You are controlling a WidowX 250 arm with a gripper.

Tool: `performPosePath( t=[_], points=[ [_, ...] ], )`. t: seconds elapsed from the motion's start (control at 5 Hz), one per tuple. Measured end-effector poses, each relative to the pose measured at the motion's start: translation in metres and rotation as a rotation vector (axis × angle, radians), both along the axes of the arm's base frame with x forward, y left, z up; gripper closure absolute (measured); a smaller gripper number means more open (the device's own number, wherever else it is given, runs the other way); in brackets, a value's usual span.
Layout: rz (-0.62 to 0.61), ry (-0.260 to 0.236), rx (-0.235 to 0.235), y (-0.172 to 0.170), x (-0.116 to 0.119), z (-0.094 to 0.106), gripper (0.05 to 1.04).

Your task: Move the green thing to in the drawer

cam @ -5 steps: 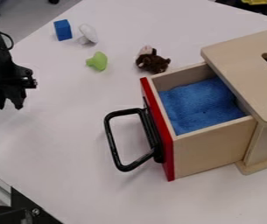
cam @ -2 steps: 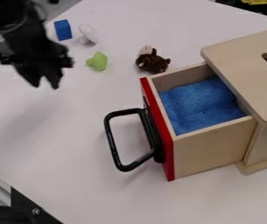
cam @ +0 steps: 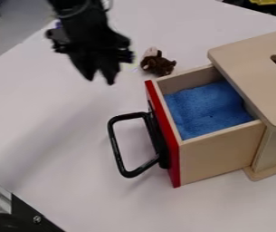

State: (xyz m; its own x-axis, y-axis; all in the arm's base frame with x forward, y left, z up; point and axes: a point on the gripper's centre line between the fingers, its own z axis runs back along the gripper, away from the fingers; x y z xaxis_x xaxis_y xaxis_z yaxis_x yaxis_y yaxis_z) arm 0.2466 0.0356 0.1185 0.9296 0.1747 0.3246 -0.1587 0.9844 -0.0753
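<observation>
A black two-finger gripper (cam: 100, 81) hangs, fingertips down and slightly apart in a narrow spread, over a pale table (cam: 61, 122), its outline blurred and the black robot arm (cam: 85, 18) above it cut off by the top edge. The place of the green thing cannot be told for certain: a faint yellow-green smudge (cam: 131, 67) shows just beside the gripper, on the side toward the drawer, too slight to identify, and the green thing's long axis and the way it points cannot be made out. A sliver of blue (cam: 58, 24) at the arm's left edge is likewise too small to name. Near the drawer's upper left corner lies a small brown and pinkish-white plush toy (cam: 158, 65), its features hard to read. The light wooden drawer (cam: 221, 154), with a red front panel (cam: 164, 140) and a black looped handle (cam: 117, 147), stands pulled out, a blue cloth (cam: 206, 108) lining its floor. The light wooden box (cam: 249, 68) that houses it, slotted on top, covers the drawer's inner end and is itself cropped by the right edge.
</observation>
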Motion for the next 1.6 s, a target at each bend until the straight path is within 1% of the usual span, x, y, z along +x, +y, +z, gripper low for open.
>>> performPosePath(
  t=[0.2,0.4,0.6,0.8,1.0,1.2,1.4,1.6],
  points=[
    [-0.107,-0.004,-0.009,-0.038,0.009,0.003,0.684],
    [-0.203,0.033,0.000,-0.072,0.009,-0.008,0.684],
    [-0.285,0.062,0.010,-0.098,0.007,-0.020,0.684],
    [-0.327,0.097,0.037,-0.114,0.009,-0.035,0.684],
    [-0.319,0.117,0.040,-0.116,0.013,-0.045,0.684],
    [-0.315,0.137,0.051,-0.115,0.016,-0.053,0.636],
    [-0.300,0.134,0.049,-0.115,0.019,-0.050,0.332],
    [-0.276,0.137,0.044,-0.110,0.021,-0.049,0.100]
  ],
)
